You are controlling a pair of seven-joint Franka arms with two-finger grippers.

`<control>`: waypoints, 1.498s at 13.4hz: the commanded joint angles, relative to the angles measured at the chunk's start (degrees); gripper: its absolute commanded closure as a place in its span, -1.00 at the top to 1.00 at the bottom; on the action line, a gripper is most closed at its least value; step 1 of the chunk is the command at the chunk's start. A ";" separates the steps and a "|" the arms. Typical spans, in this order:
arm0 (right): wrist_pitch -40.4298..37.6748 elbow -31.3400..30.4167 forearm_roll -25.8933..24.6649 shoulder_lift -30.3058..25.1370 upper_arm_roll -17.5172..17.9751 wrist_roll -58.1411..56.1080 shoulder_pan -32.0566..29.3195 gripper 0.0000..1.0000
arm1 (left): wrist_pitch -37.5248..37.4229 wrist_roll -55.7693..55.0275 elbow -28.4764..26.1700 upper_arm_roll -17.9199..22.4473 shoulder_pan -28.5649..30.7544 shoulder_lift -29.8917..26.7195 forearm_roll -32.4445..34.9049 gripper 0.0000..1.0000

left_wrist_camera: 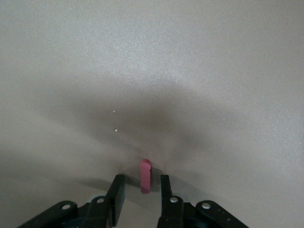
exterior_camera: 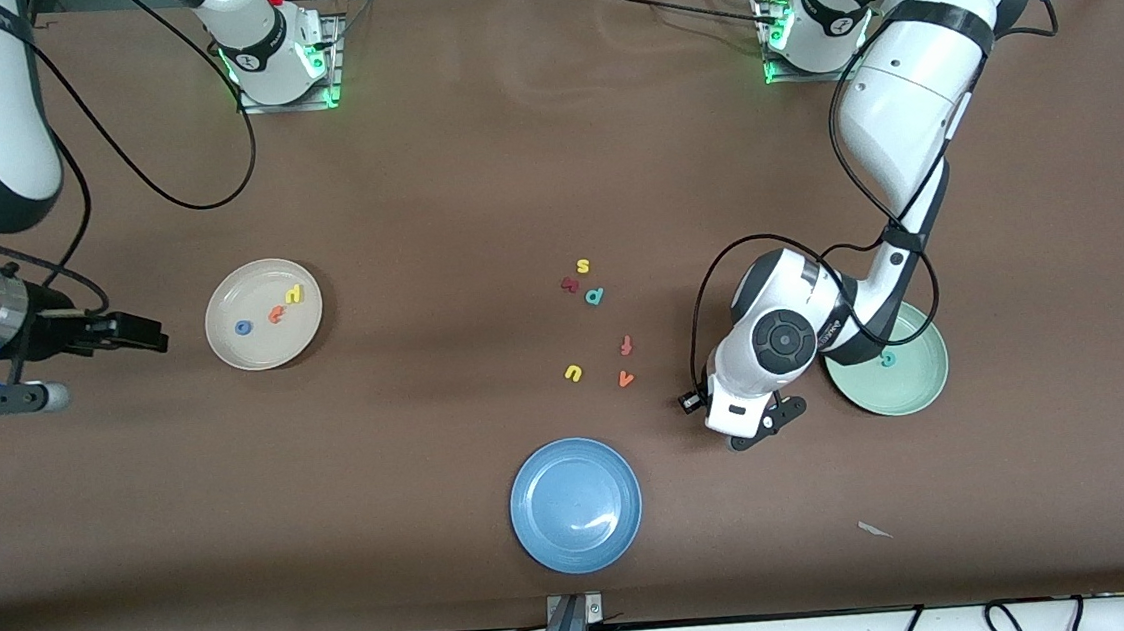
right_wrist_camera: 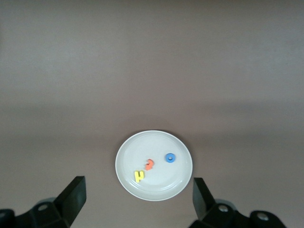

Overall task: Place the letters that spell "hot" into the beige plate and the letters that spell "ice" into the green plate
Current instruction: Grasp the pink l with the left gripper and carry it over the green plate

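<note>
The left hand (left_wrist_camera: 142,197) bracketed the red i (left_wrist_camera: 146,175) on the table beside the green plate (exterior_camera: 919,390), fingers not yet clamped; a skewed squeeze could flick it away; the right hand (right_wrist_camera: 137,199) waited open above the beige plate (right_wrist_camera: 127,164).

Brown table (exterior_camera: 471,182), cream-beige plate (exterior_camera: 234,356) with yellow h (exterior_camera: 294,294), orange t (exterior_camera: 276,315), blue o (exterior_camera: 243,328), pale mint-green plate (exterior_camera: 918,383) with teal c (exterior_camera: 888,360), blue plate (exterior_camera: 539,533), pinkish-red bar (left_wrist_camera: 146,175), possibly the i, between black fingers (left_wrist_camera: 116,197).
</note>
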 commanded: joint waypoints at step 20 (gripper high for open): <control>1.12 -7.14 -1.32 -5.61 1.23 9.63 -1.50 1.00 | -16.08 22.26 0.70 0.95 5.53 -5.29 2.54 -1.00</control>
